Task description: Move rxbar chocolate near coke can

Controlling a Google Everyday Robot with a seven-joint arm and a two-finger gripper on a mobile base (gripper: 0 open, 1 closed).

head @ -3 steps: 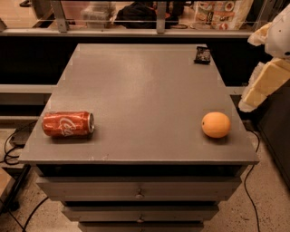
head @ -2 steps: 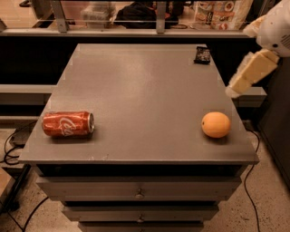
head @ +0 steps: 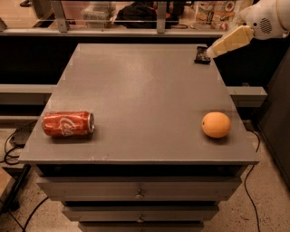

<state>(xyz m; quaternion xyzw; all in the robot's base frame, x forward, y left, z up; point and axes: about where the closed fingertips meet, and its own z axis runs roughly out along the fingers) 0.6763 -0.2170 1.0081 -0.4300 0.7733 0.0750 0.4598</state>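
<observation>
Desk (head: 140, 77) – grey top over drawers (head: 138, 189).

Can (head: 68, 124): red, lying on its side at the near left edge, silver end to the right. It carries white script; the brand lettering shows only in part.

Bar (head: 200, 54): black wrapper, flat at the far right corner, well apart from the can. Its print is too small to read.

Orange (head: 216, 124): near right, unmarked.

Tool (head: 210, 54): cream, reaching in from the upper right, tip just beside the bar – contact not confirmed. It stands wide open.

Cream, tapered hand (head: 211, 53) at upper right; white rounded wrist (head: 269, 13) with dotted grille (head: 264, 26).
</observation>
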